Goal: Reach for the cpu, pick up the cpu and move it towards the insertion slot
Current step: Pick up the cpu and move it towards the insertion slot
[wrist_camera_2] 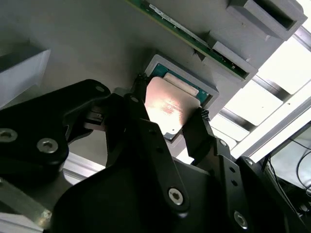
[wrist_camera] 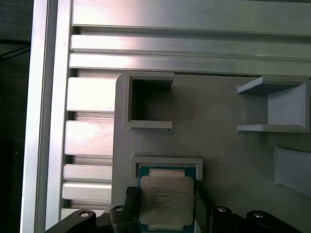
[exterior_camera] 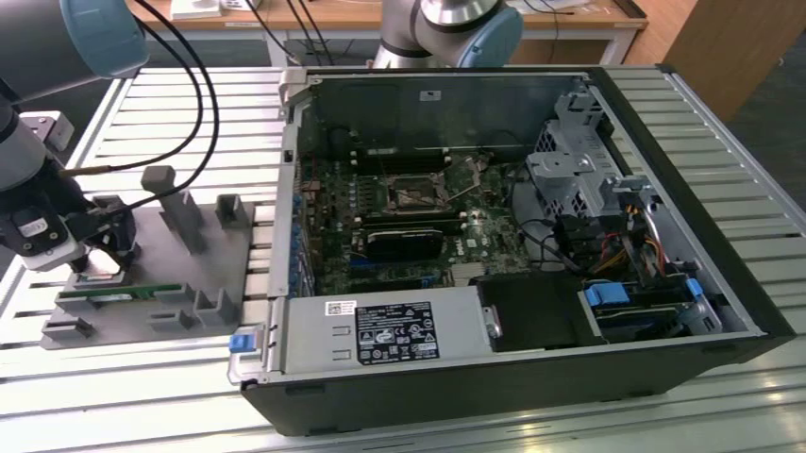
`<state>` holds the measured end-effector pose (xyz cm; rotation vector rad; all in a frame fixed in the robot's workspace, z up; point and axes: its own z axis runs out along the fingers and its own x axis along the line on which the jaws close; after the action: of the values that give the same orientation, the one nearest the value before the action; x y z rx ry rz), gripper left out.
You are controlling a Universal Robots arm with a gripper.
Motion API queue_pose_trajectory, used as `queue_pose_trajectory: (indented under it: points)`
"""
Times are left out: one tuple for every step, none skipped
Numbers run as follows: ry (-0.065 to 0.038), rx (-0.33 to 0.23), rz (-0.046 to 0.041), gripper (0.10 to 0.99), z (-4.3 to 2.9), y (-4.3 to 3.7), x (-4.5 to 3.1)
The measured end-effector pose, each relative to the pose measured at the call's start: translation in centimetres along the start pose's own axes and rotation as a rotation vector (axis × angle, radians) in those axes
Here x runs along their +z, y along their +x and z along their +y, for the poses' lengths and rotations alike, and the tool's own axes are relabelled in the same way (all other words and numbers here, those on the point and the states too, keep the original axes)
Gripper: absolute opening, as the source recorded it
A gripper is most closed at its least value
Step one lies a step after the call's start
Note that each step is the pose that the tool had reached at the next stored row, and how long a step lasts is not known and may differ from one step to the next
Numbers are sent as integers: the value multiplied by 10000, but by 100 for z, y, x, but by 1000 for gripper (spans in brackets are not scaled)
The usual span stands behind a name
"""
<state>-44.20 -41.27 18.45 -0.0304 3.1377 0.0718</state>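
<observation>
The gripper (exterior_camera: 108, 260) is down over the grey fixture tray (exterior_camera: 189, 283) at the exterior view's left, on the slatted metal table (exterior_camera: 730, 420). In the first wrist view the cpu (wrist_camera: 166, 199) sits flat in its pale square nest (wrist_camera: 167, 161), silvery lid up. There are faint lines of print across that lid, too small to make out.

The black fingers (wrist_camera_2: 200, 127) are spread, one on each side of the chip and very close to its edges. Whether they actually touch it is hard to tell. The chip is not lifted and still lies seated in the nest.

Just beside the nest, the long green memory stick (exterior_camera: 120, 293) lies in its own holder on the tray, a white label strip along it.

Well apart, toward the exterior view's right, the open computer case (exterior_camera: 504, 401) lies on its side. The insertion slot (exterior_camera: 412, 194) is on the motherboard inside, a shiny metal frame around a dark centre. On the near side of the case a black-and-white label (exterior_camera: 393, 333) covers the power supply, dense with print and marks. A small white sticker (exterior_camera: 428, 94) sits on the far inner wall.
</observation>
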Motion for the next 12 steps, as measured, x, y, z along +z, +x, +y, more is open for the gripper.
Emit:
queue_pose_trajectory:
  points:
    - [0, 0, 0, 627, 0, 0, 0]
    - [0, 0, -1, 553, 0, 0, 0]
    - [0, 0, 0, 553, 0, 0, 0]
    - [0, 0, 0, 541, 1, 0, 0]
    - [-1, 0, -2, 541, 1, 0, -3]
    - [-2, 0, -5, 537, 2, -1, -6]
    - [-2, 0, -3, 537, 2, -1, -12]
    - [0, 0, -1, 537, 2, 0, -21]
    - [0, 1, -1, 537, 3, 0, -36]
    - [-1, 0, -1, 537, 3, 0, -53]
    - [0, 1, -1, 537, 4, 0, -68]
    - [0, 0, -1, 537, 5, 0, -87]
